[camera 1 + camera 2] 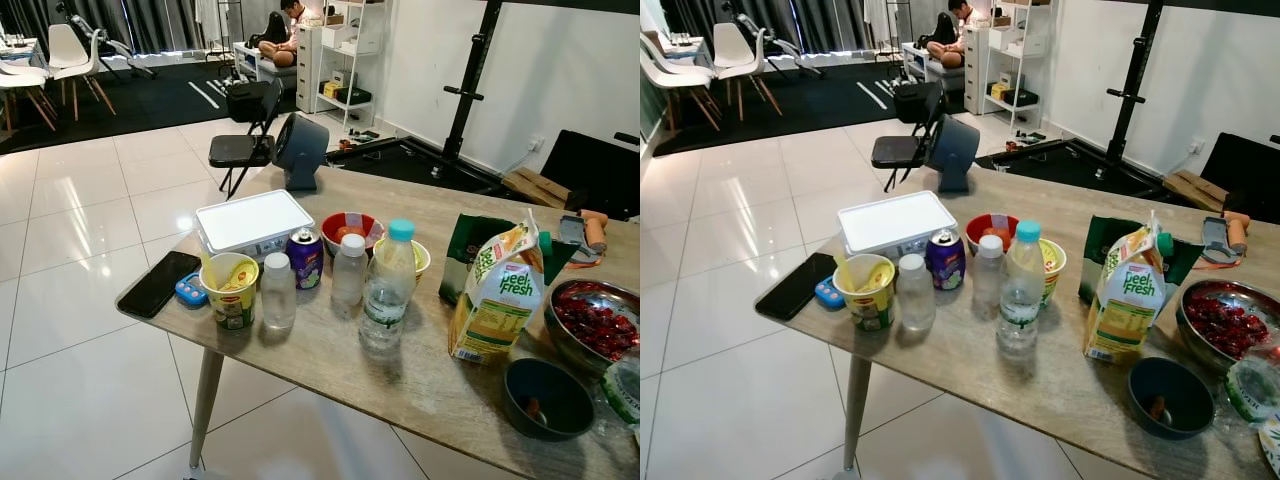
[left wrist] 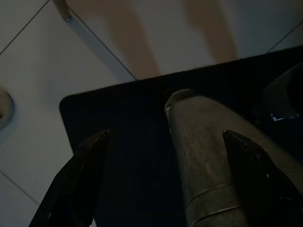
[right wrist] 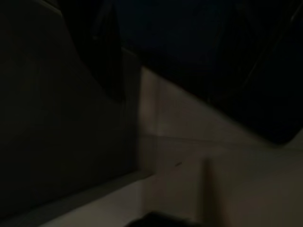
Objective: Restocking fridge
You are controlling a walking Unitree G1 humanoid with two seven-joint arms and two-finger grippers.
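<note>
The water bottle (image 1: 385, 290) stands upright near the front of the wooden table (image 1: 330, 375), up above the left gripper (image 2: 163, 189), which hangs low with its fingers spread open over the floor.

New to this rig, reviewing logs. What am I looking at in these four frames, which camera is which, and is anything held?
It is a walking humanoid with two arms, each ending in a gripper of two black fingers. The two bright pictures come from the stereo camera on its head, looking down at a wooden table.

On it: a juice carton, a water bottle, two small bottles, a purple can, a noodle cup, a white box, a black phone and bowls, one holding red food.

The two dark pictures are wrist cameras. The left gripper hangs open over the floor, holding nothing. The right wrist view is too dark to read.
</note>
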